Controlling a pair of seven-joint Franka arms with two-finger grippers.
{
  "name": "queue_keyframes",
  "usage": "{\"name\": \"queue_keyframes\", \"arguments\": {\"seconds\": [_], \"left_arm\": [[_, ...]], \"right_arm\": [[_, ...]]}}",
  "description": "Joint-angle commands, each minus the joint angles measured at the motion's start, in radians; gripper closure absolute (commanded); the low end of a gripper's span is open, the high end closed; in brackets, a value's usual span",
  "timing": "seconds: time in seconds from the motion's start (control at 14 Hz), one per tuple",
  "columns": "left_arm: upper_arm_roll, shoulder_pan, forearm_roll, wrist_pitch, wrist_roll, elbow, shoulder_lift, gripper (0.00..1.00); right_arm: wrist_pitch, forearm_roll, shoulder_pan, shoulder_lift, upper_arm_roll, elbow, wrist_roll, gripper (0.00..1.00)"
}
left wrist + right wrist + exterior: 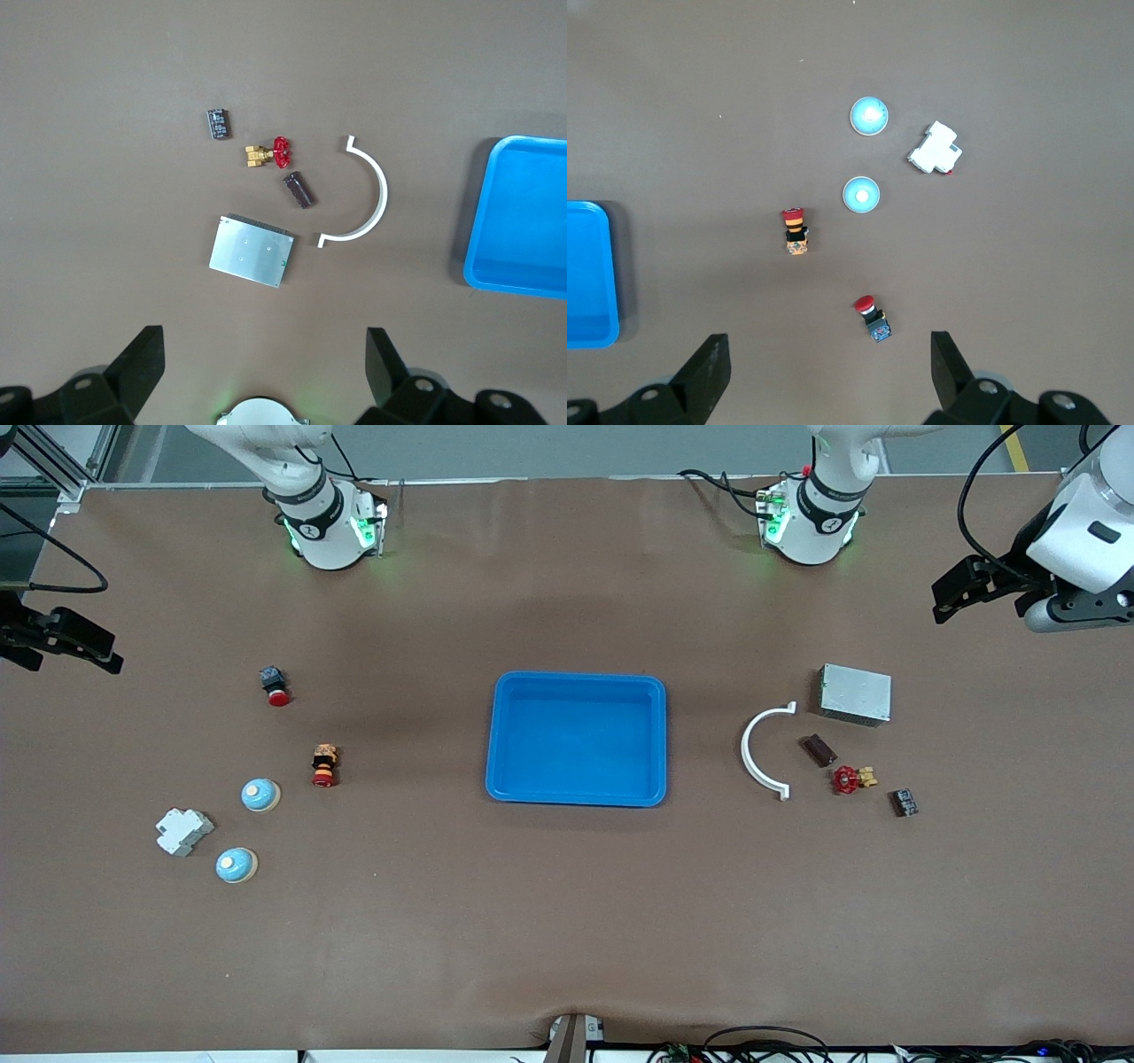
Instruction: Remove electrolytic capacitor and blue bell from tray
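The capacitor (818, 750) (299, 189), a small dark brown cylinder, lies on the table toward the left arm's end, between a white curved clip and a red valve. Two pale blue bells (260, 794) (236, 864) stand toward the right arm's end; the right wrist view shows them too (861, 195) (868, 115). My left gripper (974, 600) (266, 354) hangs open and holds nothing, over the table edge at the left arm's end. Over the other end's edge, the right gripper (78, 658) (830, 354) is also open with nothing between its fingers.
A blue tray (576, 679) (523, 266) (589, 336) sits mid-table. Near the capacitor are a grey metal box (855, 693), the white clip (764, 751), the red valve (852, 779) and a small black module (904, 802). By the bells: two red push buttons (275, 685) (324, 766), a white breaker (183, 832).
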Motion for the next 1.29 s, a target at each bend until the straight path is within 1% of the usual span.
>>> {"name": "queue_keyframes", "arguments": {"seconds": [0.0,0.64,0.86,1.07,1.14,1.21], "left_arm": [[-0.001,0.004,-0.008,-0.009,0.002,-0.002,-0.014,0.00],[0.001,0.004,-0.016,-0.012,0.011,0.027,-0.003,0.00],[0.001,0.005,-0.010,-0.012,0.015,0.057,0.015,0.00],[0.001,0.006,-0.010,-0.012,0.015,0.059,0.017,0.00],[0.001,0.004,-0.010,-0.012,0.015,0.058,0.017,0.00],[0.001,0.004,-0.010,-0.012,0.015,0.058,0.015,0.00]], "right_arm": [[0.005,0.027,-0.018,-0.035,0.008,-0.035,0.000,0.00],[0.005,0.029,-0.016,-0.047,0.006,-0.037,0.000,0.00],[0.010,0.030,-0.016,-0.045,0.008,-0.037,0.000,0.00],[0.011,0.039,-0.007,-0.045,0.005,-0.035,0.000,0.00],[0.013,0.041,0.011,-0.044,-0.009,-0.036,0.000,0.00],[0.016,0.041,0.051,-0.044,-0.053,-0.037,0.000,0.00]]}}
